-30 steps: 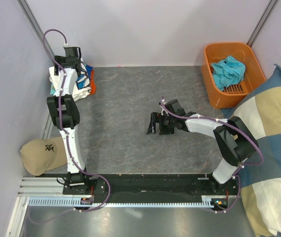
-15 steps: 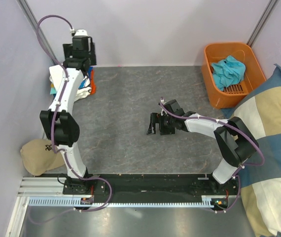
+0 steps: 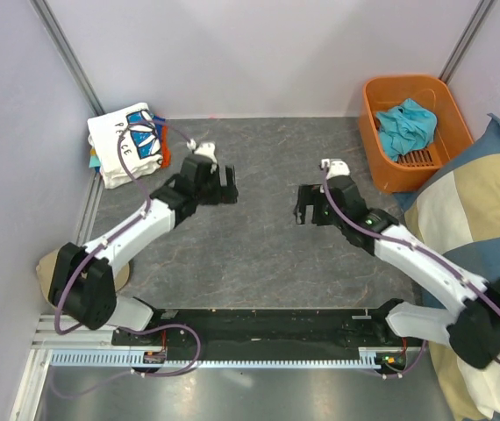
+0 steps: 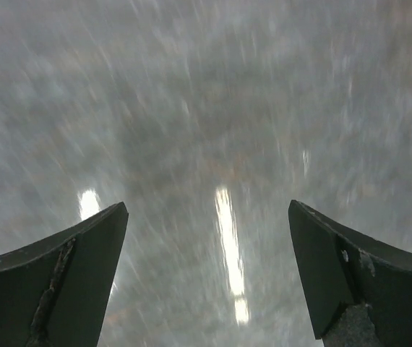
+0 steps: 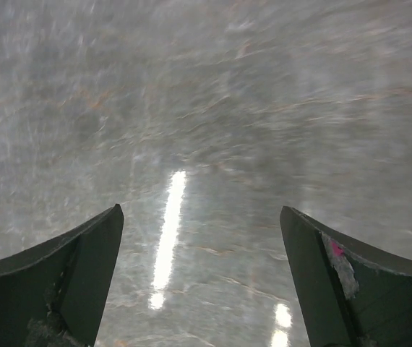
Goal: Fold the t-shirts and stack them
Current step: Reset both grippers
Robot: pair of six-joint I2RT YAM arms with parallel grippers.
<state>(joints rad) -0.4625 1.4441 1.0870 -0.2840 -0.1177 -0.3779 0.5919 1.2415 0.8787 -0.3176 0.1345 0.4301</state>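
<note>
Now between shirts | folded stack [image 3: 129,140] far-left | left gripper [image 3: 225,186] and right gripper [image 3: 305,207] wide, empty | next, I reckon: right fetches teal t-shirt [image 3: 406,123] from basket [image 3: 403,82].

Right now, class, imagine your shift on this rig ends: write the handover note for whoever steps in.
Left claw: open, empty, over bare table.
Right claw: open, empty, over bare table.
White printed t-shirt lies folded on top of the pile in the far left corner.
Teal t-shirt sits crumpled in the orange basket.
Done: the pile so far.
Left: fetch the teal t-shirt, fold it, stack it.
</note>
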